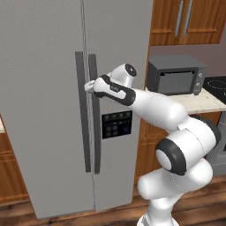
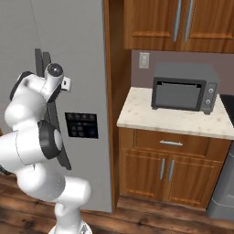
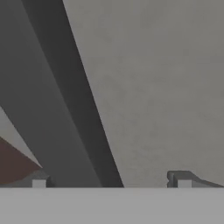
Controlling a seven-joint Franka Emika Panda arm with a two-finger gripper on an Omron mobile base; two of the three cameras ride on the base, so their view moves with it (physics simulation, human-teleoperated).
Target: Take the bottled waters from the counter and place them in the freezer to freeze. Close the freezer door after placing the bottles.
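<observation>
Grey freezer door (image 1: 44,110) is shut; the spread claw (image 1: 88,86) straddles its dark handle (image 1: 82,110), empty.

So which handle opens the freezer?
Find the big grey fridge beside the wooden cabinets. Two dark bars run down its middle. The freezer handle is the right one, on the door with the black dispenser panel; the other bar belongs to the plain door.

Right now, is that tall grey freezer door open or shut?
Shut: the freezer door lies flush with its neighbour, handles side by side, no interior showing.
</observation>
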